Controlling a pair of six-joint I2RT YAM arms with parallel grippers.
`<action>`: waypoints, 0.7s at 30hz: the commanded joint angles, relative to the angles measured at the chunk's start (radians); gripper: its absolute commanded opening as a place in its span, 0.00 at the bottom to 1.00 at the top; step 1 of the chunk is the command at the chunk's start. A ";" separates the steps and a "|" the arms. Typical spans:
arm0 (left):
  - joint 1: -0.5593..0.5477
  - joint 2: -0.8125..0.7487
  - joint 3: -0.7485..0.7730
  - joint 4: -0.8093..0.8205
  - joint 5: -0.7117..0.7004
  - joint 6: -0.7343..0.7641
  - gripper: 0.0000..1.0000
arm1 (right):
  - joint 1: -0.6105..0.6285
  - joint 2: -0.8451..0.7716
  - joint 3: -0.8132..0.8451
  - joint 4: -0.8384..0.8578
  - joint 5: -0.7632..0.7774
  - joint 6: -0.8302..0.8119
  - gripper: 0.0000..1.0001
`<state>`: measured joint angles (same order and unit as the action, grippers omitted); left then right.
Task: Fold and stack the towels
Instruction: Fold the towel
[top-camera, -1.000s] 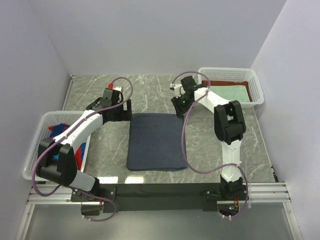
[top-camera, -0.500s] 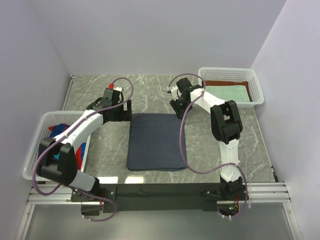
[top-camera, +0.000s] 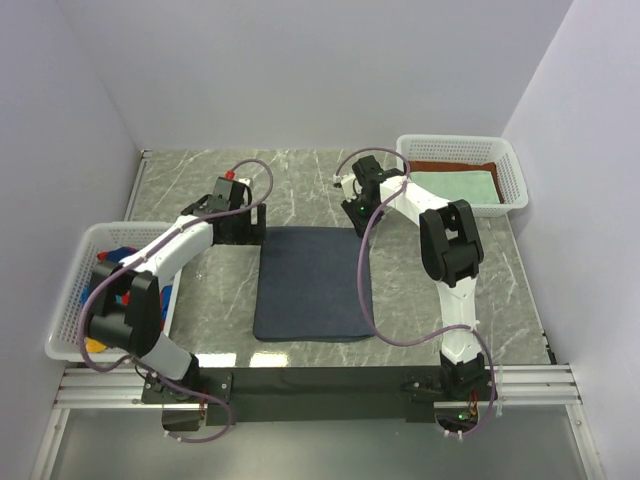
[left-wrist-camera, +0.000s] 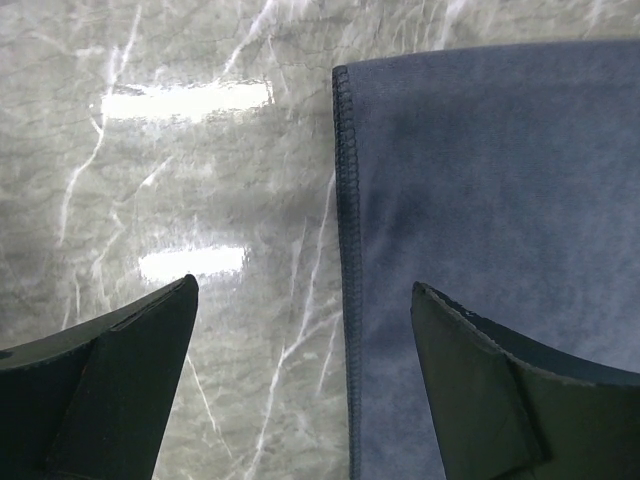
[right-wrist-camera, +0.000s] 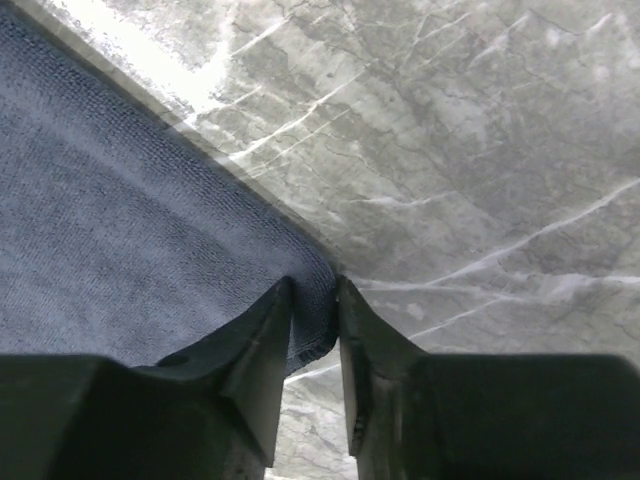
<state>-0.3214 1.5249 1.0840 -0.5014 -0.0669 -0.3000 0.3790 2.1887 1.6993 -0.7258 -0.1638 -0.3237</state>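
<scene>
Between 2 white baskets (top-camera: 515, 180), the slate-blue towel (top-camera: 312, 283) lay on the surface (top-camera: 420, 285). The left tool (left-wrist-camera: 305, 290) stood spread over its far-left corner. Only the right wrist view showed the right tool (right-wrist-camera: 315, 290) pinching its far-right corner.

you're looking down between the left gripper (left-wrist-camera: 303, 286) and its two dark fingers (left-wrist-camera: 125, 370), which stand wide apart. the one at the left of the view hangs over the bare marble table (left-wrist-camera: 180, 60), the other over the dark slate-blue towel (left-wrist-camera: 500, 170). the towel's stitched hem (left-wrist-camera: 347, 200) runs down between the tips, its corner near the top. two glare patches (left-wrist-camera: 188, 100) shine on the marble.
</scene>
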 joint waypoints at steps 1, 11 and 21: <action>0.002 0.052 0.054 0.029 0.019 0.053 0.92 | -0.009 0.025 0.023 -0.038 0.030 -0.018 0.29; 0.002 0.312 0.301 0.014 0.045 0.176 0.85 | -0.011 0.025 0.043 -0.060 0.061 -0.034 0.11; 0.002 0.491 0.456 0.004 0.217 0.343 0.58 | -0.011 0.013 0.019 -0.050 0.066 -0.044 0.04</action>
<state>-0.3210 1.9884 1.4818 -0.4927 0.0563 -0.0433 0.3790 2.1963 1.7172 -0.7559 -0.1501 -0.3397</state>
